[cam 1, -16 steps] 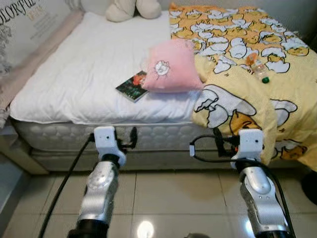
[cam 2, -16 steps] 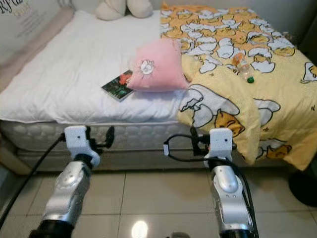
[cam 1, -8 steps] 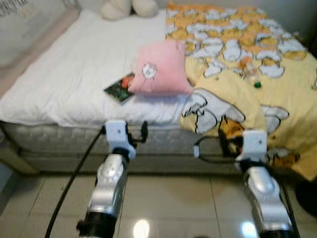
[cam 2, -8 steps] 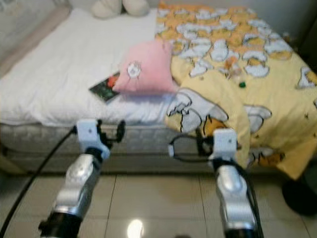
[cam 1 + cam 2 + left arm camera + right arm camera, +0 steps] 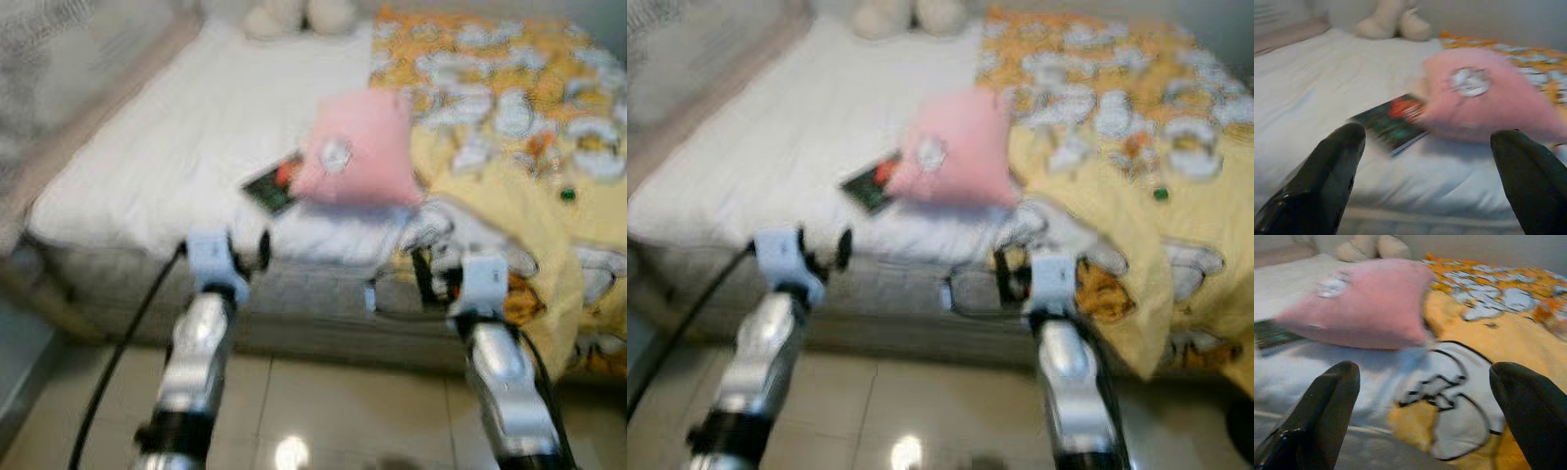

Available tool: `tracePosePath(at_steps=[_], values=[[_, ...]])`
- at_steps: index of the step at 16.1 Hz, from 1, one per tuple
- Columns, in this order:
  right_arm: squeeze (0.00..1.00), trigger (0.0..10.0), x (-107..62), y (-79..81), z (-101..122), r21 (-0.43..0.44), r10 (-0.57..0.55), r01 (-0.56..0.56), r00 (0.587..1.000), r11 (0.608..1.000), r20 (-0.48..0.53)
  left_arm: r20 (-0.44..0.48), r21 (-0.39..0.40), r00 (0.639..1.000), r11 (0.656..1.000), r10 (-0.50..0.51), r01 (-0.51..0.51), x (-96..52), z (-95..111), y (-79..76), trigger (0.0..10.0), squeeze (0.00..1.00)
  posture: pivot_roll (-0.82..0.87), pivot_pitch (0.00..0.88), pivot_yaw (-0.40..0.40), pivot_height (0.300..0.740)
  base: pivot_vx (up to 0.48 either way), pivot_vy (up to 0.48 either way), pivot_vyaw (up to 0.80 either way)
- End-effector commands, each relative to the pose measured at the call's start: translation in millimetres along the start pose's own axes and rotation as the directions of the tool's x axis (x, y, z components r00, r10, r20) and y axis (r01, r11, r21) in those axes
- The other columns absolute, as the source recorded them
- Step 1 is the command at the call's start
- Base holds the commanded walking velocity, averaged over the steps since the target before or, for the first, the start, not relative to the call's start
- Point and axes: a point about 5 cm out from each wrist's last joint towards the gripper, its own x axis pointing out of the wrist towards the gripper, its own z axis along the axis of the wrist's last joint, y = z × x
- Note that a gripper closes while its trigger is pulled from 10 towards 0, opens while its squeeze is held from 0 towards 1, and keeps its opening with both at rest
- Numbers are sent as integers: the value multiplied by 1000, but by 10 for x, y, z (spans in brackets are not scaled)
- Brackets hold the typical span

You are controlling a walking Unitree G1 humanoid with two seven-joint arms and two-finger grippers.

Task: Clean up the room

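Bright, even light; heavy motion blur

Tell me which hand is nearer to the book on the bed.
Left. The left hand hangs at the bed's edge just below the book, fingers open. The right hand is off to the book's right, below the pink pillow and yellow blanket.

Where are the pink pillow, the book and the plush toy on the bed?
pink pillow (image 5: 358,149), left eye view, middle of its pink face.
book (image 5: 1392,121), left wrist view, middle of its dark cover.
plush toy (image 5: 1393,24), left wrist view, its pale feet.
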Motion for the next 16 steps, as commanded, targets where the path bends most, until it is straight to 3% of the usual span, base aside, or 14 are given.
tracePosePath(at_steps=[1, 3, 5, 6, 16], values=[[0, 10000, 4, -63, 40, -13, -26, 26, 1000, 1000, 18, -3, 2, 999, 999, -36, 36, 16, -6, -82, 10000, 0, -187, 0, 69, 740, 461, 0, 0], [0, 10000, -2, -66, 32, -13, -27, 28, 1000, 1000, 15, 3, 3, 999, 999, -41, 41, 15, -7, -108, 10000, 0, -189, 0, 70, 740, 461, 0, 0], [0, 10000, -8, -63, 32, -12, -30, 30, 999, 999, 14, -9, -52, 999, 997, -50, 49, 10, -36, -131, 10000, 0, -191, 0, 69, 740, 0, 0, 0], [0, 10000, -9, -64, 39, -14, -29, 29, 999, 999, 17, -12, -36, 999, 998, -50, 50, 14, -40, -124, 10000, 0, -191, 0, 67, 740, 0, 0, 0], [0, 10000, -43, -87, 73, -34, -28, 29, 999, 999, 34, -14, -35, 993, 992, -120, 120, 26, -72, -238, 10000, 0, -212, 0, 72, 740, 0, -444, 0]])
